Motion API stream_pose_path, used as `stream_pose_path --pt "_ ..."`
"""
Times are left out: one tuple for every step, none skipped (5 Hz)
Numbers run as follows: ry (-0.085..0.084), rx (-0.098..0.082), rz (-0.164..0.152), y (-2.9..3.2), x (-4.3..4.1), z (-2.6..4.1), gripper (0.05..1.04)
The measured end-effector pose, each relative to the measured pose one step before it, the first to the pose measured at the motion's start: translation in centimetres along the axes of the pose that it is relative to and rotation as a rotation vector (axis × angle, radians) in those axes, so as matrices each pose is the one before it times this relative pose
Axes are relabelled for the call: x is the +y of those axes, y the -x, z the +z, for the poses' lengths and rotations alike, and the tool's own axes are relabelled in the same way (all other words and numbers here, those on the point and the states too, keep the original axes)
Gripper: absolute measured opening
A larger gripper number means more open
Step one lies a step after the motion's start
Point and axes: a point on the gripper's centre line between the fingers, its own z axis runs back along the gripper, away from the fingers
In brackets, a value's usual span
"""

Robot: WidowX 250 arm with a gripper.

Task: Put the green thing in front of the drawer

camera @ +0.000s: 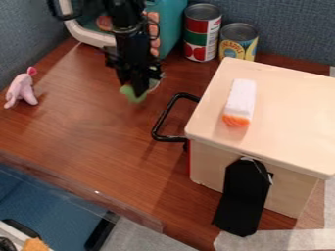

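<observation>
With the dial centred on the counter [91, 132] and twelve o'clock pointing away from the camera, a black flap [243, 196] leans against the box [288, 93] at five o'clock. The box stands at three o'clock, and the drawer handle [171, 117] juts from its nine o'clock side, close to the dial's centre, so the drawer front most likely faces nine o'clock. On the box's lid, toward two o'clock, lies a white and orange block [240, 102].

Farther off, the green thing [134, 94] is at eleven o'clock, right at the tip of the gripper [138, 90], which partly covers it. I cannot tell whether the gripper pinches it or is only over it. The gripper has got to its object, then, but I would not call the task finished: the green thing is apart from the handle, toward ten or eleven o'clock from it. What seems left is to secure it if need be, bring it toward four o'clock, set it down before the drawer front and let go.
</observation>
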Motion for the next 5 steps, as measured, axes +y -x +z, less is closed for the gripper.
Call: stream_pose_path --pt "-0.0333 0.0291 -0.0253 -0.494 -0.339 -0.653 0.233" --pt "-0.0257 0.0081 0.039 -0.085 -0.042 -0.146 0.287" --pt "0.0108 0.0745 0.0516 0.415 -0.073 -0.214 0.57" --pt "-0.0243 0.0294 0.0041 0.611 -0.161 1.118 0.874" --pt "-0.0442 -0.1015 0.0066 0.94 0.171 5.429 1.011"
